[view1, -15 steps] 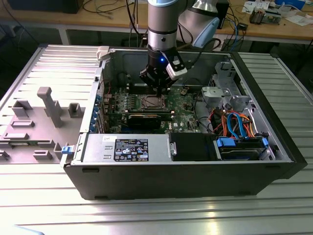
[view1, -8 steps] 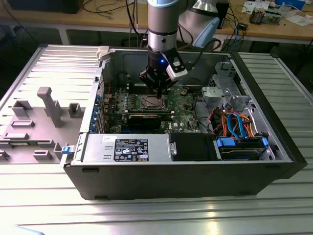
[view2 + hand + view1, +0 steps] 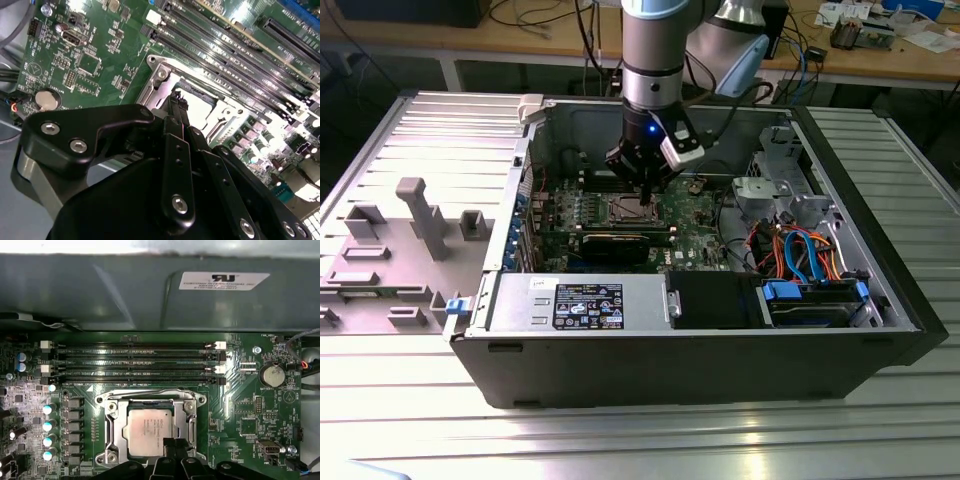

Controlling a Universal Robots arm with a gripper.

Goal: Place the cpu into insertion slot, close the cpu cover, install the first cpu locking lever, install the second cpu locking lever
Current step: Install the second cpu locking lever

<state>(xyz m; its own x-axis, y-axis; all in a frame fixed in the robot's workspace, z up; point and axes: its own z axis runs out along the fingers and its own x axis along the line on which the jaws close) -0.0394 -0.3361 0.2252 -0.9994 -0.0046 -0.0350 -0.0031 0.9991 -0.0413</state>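
The cpu (image 3: 151,429), a square chip with a silvery-grey top, lies flat in the insertion slot (image 3: 106,440) on the green motherboard. The cpu cover (image 3: 186,412) rests flat around it as a metal frame. A thin wire lever (image 3: 150,391) runs along the socket edge nearest the memory slots. My gripper (image 3: 173,442) is shut with nothing between its fingers. Its tip hovers at the socket's rim by one corner of the cpu (image 3: 197,114); I cannot tell if it touches. In the exterior view the gripper (image 3: 645,190) hangs just above the socket (image 3: 628,210) inside the open computer case.
Long black memory slots (image 3: 135,362) lie beside the socket, a coin battery (image 3: 273,375) off to one side. A black card (image 3: 620,243), the power supply (image 3: 580,300) and a drive cage with coloured cables (image 3: 800,250) crowd the case. A grey fixture (image 3: 420,220) stands outside.
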